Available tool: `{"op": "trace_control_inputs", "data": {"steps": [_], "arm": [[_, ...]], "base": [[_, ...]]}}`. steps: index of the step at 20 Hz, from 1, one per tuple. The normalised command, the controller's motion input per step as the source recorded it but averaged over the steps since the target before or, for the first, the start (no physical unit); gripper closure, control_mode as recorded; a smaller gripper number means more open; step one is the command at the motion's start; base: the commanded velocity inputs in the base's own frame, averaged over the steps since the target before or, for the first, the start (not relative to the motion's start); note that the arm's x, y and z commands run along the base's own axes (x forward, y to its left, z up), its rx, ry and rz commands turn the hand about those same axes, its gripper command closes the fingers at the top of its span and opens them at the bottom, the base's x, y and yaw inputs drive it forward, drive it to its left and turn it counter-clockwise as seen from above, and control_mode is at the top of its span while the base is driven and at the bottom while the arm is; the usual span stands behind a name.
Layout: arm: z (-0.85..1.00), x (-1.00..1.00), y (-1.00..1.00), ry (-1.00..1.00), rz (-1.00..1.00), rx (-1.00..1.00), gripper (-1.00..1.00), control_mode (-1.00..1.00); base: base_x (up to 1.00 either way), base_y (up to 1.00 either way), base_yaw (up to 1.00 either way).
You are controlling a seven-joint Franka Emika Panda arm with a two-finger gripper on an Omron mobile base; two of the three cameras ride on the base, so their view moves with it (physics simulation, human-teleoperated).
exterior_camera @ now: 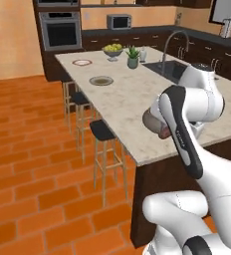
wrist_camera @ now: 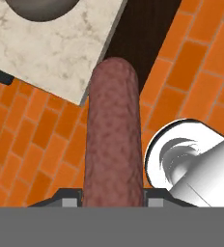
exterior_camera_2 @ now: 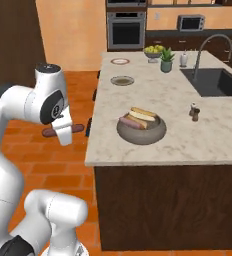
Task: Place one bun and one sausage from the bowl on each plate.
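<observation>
My gripper is shut on a reddish-brown sausage, held level over the brick floor just left of the counter's near corner. In the hand view the sausage runs up from between my fingertips toward the counter corner. The grey-brown stone-look bowl sits near the counter's front edge with buns and another sausage in it. My arm half hides the bowl in the left base view. Farther along stand the grey plate with olive centre and the red-rimmed white plate, both bare.
A pale footed bowl of apples, a potted plant and a sink with faucet occupy the far and right side. A small shaker stands right of the stone bowl. Bar stools line the counter's left side.
</observation>
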Motion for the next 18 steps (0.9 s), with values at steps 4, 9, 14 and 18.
{"op": "trace_control_inputs", "data": {"steps": [4, 9, 14, 18], "arm": [[0.0, 0.0, 0.0, 0.0, 0.0, 0.0, 1.0, 1.0], [0.0, 0.0, 0.0, 0.0, 0.0, 0.0, 1.0, 1.0], [0.0, 0.0, 0.0, 0.0, 0.0, 0.0, 1.0, 1.0], [0.0, 0.0, 0.0, 0.0, 0.0, 0.0, 1.0, 1.0]], "base": [[0.4, 1.0, -0.49], [0.45, 1.0, -0.47], [0.47, 1.0, -0.47], [0.47, 1.0, -0.48]]}}
